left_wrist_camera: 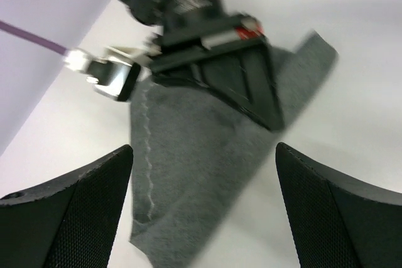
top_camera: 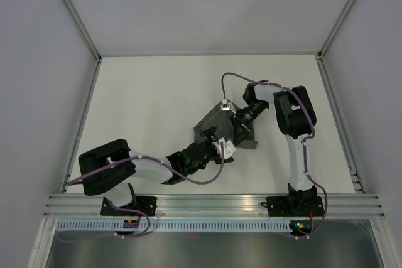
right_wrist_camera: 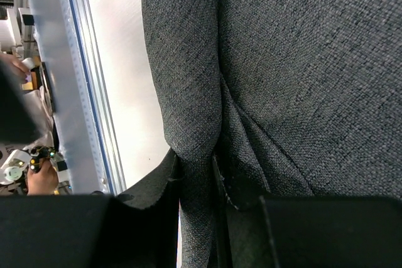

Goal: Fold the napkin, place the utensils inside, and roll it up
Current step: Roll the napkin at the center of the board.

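Folding is going on: the right gripper is pinching a raised pleat of the napkin at one edge, while the left gripper is hovering spread wide and will probably be needing a near edge to grab next.

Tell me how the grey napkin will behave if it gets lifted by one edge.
Likely floppy: where the right gripper pinches the napkin, the cloth bunches into soft folds, so it should drape and sag rather than hold its shape. Probably not slippery, since its matte, felt-like weave looks grippy. A push would likely wrinkle it rather than slide it whole.
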{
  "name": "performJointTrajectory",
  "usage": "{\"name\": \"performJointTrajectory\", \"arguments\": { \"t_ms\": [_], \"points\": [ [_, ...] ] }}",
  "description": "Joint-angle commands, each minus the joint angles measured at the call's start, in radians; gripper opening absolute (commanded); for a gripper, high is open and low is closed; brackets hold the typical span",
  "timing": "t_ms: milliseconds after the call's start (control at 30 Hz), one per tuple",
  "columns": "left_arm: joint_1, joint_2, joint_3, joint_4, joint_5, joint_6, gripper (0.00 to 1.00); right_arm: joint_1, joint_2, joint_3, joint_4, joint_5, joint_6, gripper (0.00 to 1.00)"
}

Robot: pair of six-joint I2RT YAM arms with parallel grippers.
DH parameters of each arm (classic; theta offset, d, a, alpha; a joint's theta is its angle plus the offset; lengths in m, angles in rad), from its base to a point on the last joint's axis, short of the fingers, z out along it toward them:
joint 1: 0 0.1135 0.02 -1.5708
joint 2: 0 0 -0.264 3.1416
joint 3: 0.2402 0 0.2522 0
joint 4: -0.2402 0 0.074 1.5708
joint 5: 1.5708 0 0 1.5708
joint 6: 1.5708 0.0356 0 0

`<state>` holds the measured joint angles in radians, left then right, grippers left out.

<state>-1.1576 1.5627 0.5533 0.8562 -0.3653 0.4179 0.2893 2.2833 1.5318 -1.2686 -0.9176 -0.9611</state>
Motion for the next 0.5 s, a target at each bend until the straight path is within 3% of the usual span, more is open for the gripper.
{"name": "performJointTrajectory", "arguments": {
  "t_ms": [0,167,300,467],
  "points": [
    [-0.039,0.063,-0.090,0.168,0.112,0.206,0.97,-0.001,0.096,0.007,0.100,0.230,-0.060,0.00],
    [-0.047,0.098,-0.086,0.080,0.201,0.245,0.93,-0.001,0.105,0.031,0.090,0.237,-0.031,0.00],
    [-0.044,0.148,-0.079,0.115,0.210,0.318,0.92,-0.001,0.094,0.027,0.094,0.240,-0.031,0.01],
    [-0.001,0.200,-0.024,0.047,0.246,0.346,0.78,0.001,0.096,0.014,0.098,0.233,-0.028,0.01]
  ]
}}
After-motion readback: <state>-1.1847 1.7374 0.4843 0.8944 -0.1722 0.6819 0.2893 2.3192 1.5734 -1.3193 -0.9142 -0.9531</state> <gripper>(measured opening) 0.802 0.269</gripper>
